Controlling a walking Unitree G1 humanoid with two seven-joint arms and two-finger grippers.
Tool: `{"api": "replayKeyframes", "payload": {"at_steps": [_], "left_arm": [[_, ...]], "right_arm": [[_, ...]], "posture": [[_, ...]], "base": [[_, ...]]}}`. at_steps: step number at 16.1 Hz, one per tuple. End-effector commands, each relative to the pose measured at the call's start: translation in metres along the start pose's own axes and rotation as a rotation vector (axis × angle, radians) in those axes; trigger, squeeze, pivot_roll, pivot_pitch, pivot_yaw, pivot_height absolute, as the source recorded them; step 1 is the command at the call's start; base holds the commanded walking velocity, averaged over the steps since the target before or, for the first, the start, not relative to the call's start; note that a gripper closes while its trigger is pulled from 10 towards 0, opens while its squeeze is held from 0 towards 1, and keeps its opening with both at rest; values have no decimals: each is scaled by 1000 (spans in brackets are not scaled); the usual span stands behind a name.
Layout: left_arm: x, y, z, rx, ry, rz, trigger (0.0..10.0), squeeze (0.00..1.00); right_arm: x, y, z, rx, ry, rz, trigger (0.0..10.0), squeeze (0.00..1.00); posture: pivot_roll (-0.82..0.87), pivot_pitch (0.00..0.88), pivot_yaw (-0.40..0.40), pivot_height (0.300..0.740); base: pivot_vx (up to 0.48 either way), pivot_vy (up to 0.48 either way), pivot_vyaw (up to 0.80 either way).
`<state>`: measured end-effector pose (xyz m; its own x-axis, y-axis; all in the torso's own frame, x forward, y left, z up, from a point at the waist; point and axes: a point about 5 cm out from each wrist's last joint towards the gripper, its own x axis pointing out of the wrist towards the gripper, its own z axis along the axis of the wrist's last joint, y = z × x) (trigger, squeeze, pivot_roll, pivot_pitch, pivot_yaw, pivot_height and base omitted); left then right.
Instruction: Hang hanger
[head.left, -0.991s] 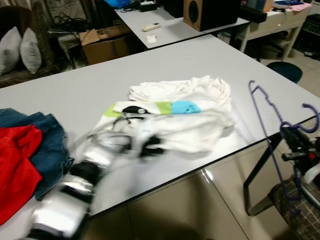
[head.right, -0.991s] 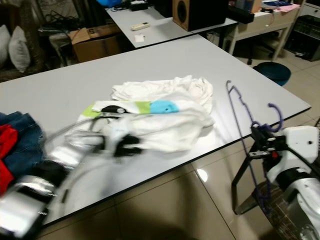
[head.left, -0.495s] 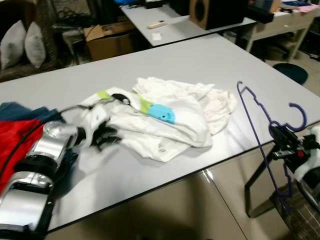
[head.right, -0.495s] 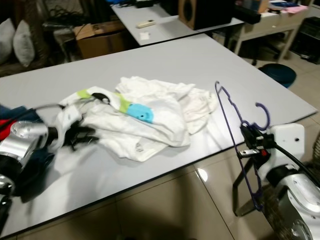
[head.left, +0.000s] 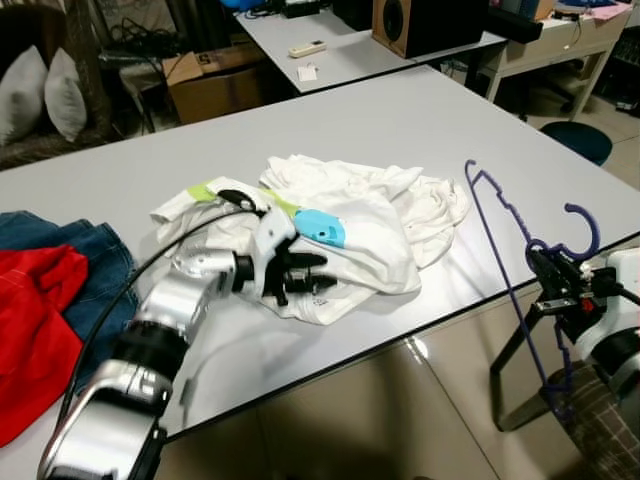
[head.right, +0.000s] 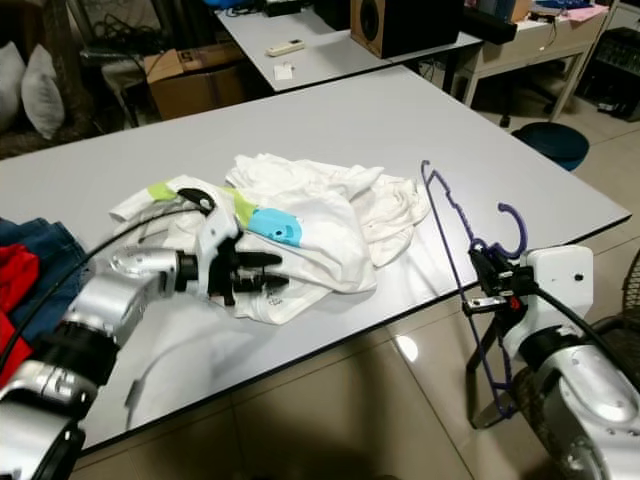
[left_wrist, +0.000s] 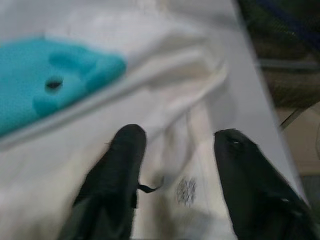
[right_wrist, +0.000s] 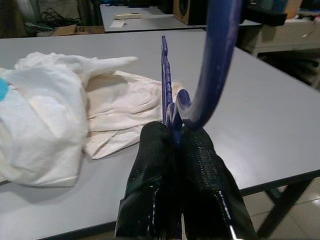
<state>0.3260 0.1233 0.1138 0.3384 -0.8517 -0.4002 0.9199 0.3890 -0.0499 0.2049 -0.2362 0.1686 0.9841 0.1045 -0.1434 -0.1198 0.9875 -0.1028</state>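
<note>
Resting our left gripper (left_wrist: 175, 145) with fingers spread on the white shirt (head.left: 350, 235) on the table (head.left: 420, 120), we are pinching the purple hanger (head.right: 455, 225) in our right gripper (right_wrist: 172, 142) past the table edge; the shirt's small print is blurring beyond reading.

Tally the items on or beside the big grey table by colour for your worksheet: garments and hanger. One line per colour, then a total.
White: 2, the white shirt with a blue and green print, under the open left gripper, and an off-white garment behind it
Red: 1, the red garment
Blue denim: 1, the jeans
Purple: 1, the hanger held in the right gripper
Total: 5
</note>
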Motion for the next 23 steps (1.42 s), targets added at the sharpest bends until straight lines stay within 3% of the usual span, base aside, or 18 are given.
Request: {"api": "replayKeyframes", "payload": {"at_steps": [1,2,4,6,7,9,11,15,16,17,18,20,23], "left_arm": [[-6,5,-2,38,53,62,10000,1000],[-9,9,-4,47,72,117,10000,1000],[-12,8,-5,14,62,110,10000,1000],[-14,8,-12,33,120,130,10000,1000],[-15,5,-18,17,164,122,10000,0],[-14,2,-21,-61,146,121,10000,0],[-15,5,-28,-143,167,191,10000,0],[-16,9,-35,-172,224,269,10000,0],[-17,9,-37,-165,245,275,8627,0],[-18,9,-42,-149,290,294,2627,0],[-19,8,-48,-143,328,296,0,0],[-18,6,-52,-150,356,289,0,0],[-14,2,-44,-150,284,258,0,0]], "right_arm": [[0,6,3,-10,-24,7,10000,0],[0,10,3,-7,-29,8,10000,0],[-2,14,0,10,-32,3,10000,0],[-2,17,-2,13,-25,9,10000,0],[0,19,-2,16,-27,16,10000,0],[3,21,-2,18,-30,22,10000,0],[4,23,-2,21,-29,35,10000,0],[11,24,0,17,-38,54,10000,0],[12,25,0,15,-38,57,10000,0],[13,26,0,12,-37,61,10000,0],[13,28,0,11,-37,67,10000,0],[13,29,0,11,-36,71,10000,0],[15,26,1,7,-38,71,10000,0]], "posture": [[-116,0,154,740],[-117,0,168,740],[-113,0,175,740],[-109,0,171,740],[-102,0,167,740],[-94,0,162,740],[-87,0,156,740],[-68,0,139,740],[-69,0,140,740],[-72,0,140,740],[-75,0,138,740],[-77,0,135,740],[-70,0,130,740]], "base": [[0,0,0],[0,0,0],[0,0,0],[0,0,0],[0,0,0],[0,0,0],[0,0,0],[0,0,0],[0,0,0],[0,0,0],[0,0,0],[0,0,0],[0,0,0]]}}
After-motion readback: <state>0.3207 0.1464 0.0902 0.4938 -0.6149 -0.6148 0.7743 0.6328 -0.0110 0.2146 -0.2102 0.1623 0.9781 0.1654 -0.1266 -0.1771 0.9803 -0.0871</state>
